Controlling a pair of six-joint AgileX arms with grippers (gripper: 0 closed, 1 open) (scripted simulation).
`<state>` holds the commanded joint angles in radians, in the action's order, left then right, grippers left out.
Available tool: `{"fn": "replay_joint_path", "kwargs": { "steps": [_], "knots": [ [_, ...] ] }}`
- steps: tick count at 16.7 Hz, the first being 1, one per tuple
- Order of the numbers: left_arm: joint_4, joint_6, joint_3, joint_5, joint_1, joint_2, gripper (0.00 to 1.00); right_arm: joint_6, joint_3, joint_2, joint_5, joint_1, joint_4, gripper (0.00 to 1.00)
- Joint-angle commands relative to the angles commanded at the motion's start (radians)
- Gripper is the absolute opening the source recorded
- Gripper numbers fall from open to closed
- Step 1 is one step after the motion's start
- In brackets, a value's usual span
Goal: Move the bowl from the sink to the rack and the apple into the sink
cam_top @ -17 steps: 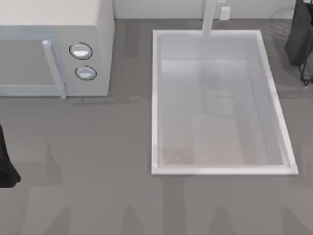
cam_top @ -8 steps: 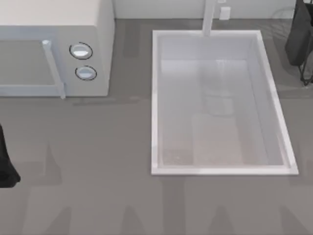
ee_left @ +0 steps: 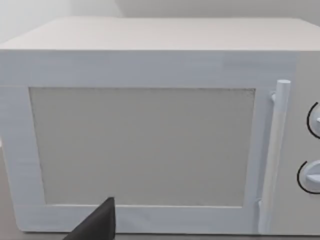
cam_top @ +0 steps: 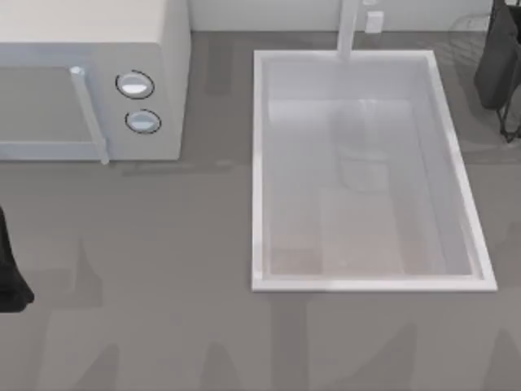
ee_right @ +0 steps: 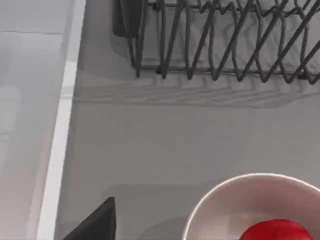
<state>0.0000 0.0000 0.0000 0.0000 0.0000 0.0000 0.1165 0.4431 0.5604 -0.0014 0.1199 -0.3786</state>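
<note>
The sink (cam_top: 259, 163) is a large white basin right of the table's middle, with a white tap post (cam_top: 348, 28) at its far rim and nothing inside. The bowl is out of the top view. In the right wrist view the red apple (ee_right: 272, 231) lies in the white round bowl (ee_right: 215, 210) on the counter, right of the sink's rim (ee_right: 57, 140) and in front of the dark wire rack (ee_right: 225, 40). A dark part of my right gripper (ee_right: 95, 222) sits beside the bowl. My right arm (cam_top: 501, 57) hangs at the far right. My left arm (cam_top: 10, 269) is parked at the left edge.
A white microwave (cam_top: 89, 81) with two knobs (cam_top: 135, 85) and a bar handle stands at the far left; the left wrist view faces its door (ee_left: 140, 145). Grey counter runs along the front and between the microwave and the sink.
</note>
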Motion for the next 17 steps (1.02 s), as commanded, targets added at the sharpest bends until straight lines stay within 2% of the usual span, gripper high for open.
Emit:
{"fn": "replay_joint_path", "kwargs": {
  "steps": [10, 14, 17],
  "knots": [
    [0.0, 0.0, 0.0, 0.0, 0.0, 0.0, 1.0, 0.167, 0.642, 0.941, 0.004, 0.179, -0.559, 1.0],
    [0.0, 0.0, 0.0, 0.0, 0.0, 0.0, 1.0, 0.205, 0.781, 1.139, 0.002, 0.215, -0.682, 1.0],
    [0.0, 0.0, 0.0, 0.0, 0.0, 0.0, 1.0, 0.213, 0.809, 1.177, 0.002, 0.222, -0.707, 1.0]
  ]
}}
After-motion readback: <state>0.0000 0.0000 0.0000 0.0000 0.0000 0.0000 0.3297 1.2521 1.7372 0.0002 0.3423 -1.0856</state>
